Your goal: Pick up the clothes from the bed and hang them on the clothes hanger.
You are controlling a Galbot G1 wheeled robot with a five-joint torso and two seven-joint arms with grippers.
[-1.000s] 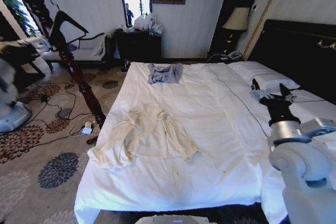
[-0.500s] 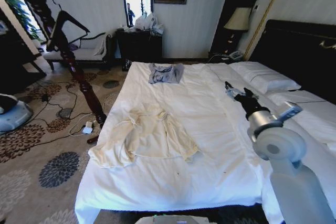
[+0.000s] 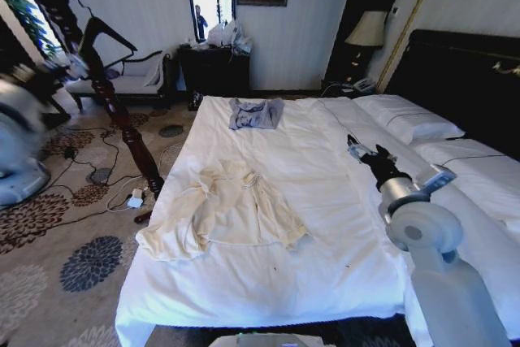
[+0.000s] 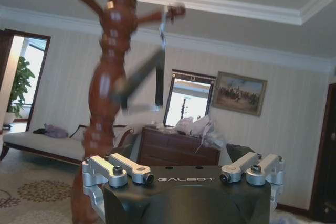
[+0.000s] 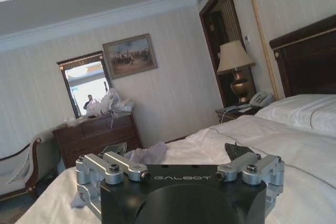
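Cream shirt [image 3: 223, 213] lies flat on bed [image 3: 325, 274], near its left edge, untouched.

Right end effector [image 3: 363, 153] hovers over bed's right half, well apart from shirt; fingers spread, empty.

Left end effector [image 4: 184, 174] open too, up near wooden post [image 4: 107, 93].

Tip: reach across, pinch at collar/shoulder, lift slow so sleeves don't drag.

Hanger [image 4: 139, 77] on post blurred; hook hard to make out.

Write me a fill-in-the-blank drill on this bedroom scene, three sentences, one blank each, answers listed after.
1. The cream shirt lies spread flat on the ____ sheets of the bed.
2. The black clothes hanger hangs on a reddish-brown wooden ____.
3. The right gripper hovers above the bed, holding ____.

Missing words: white; post; nothing
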